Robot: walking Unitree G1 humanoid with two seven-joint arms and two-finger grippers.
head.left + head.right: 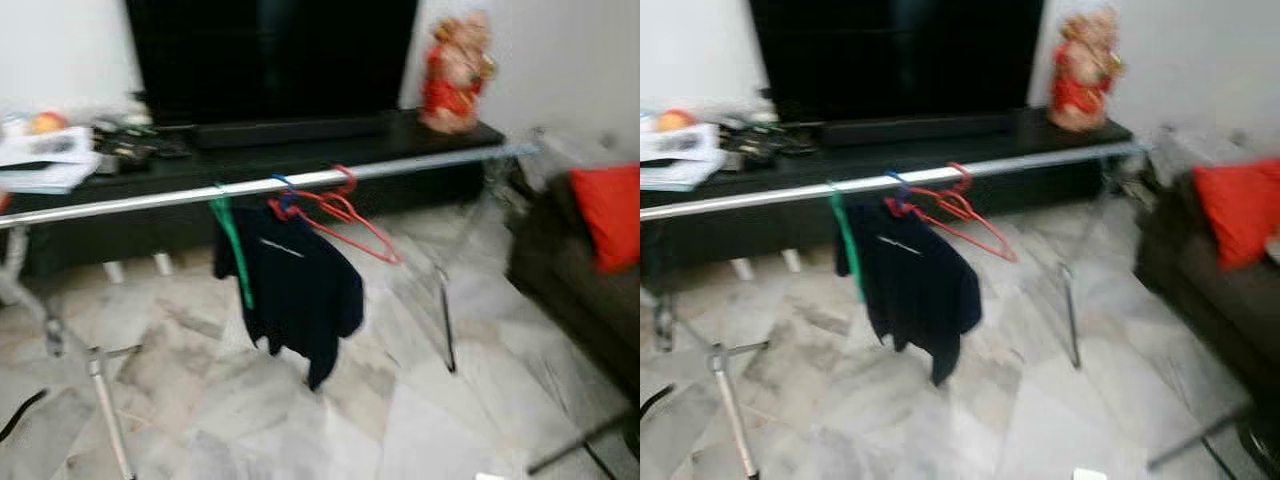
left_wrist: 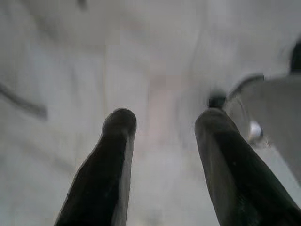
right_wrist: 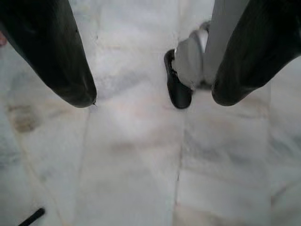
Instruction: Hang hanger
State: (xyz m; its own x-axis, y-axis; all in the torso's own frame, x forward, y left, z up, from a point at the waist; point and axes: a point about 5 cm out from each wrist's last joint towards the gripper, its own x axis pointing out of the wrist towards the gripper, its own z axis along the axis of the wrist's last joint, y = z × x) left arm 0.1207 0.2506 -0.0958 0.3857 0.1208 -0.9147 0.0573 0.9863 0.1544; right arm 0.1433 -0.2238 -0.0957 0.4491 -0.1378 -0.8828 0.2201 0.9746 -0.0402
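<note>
On the rail (image 1: 300,181) ahead: red hanger (image 1: 345,218) hooked beside blue hanger (image 1: 232,246) with dark shirt (image 1: 295,290) | left gripper (image 2: 162,123) spread wide, empty, over floor | right gripper (image 3: 153,101) likewise | hanging looks done; nothing evidently left.

The drying rack rail (image 1: 300,182) is silver; on it hang a red hanger (image 1: 345,218), a green hanger and a blue hanger carrying a dark navy shirt (image 1: 295,290). The floor (image 1: 330,420) is grey-veined white marble. The TV console (image 1: 300,160) is black, the figurine (image 1: 455,75) red and gold, the sofa (image 1: 570,270) dark brown with a red cushion (image 1: 608,215).
</note>
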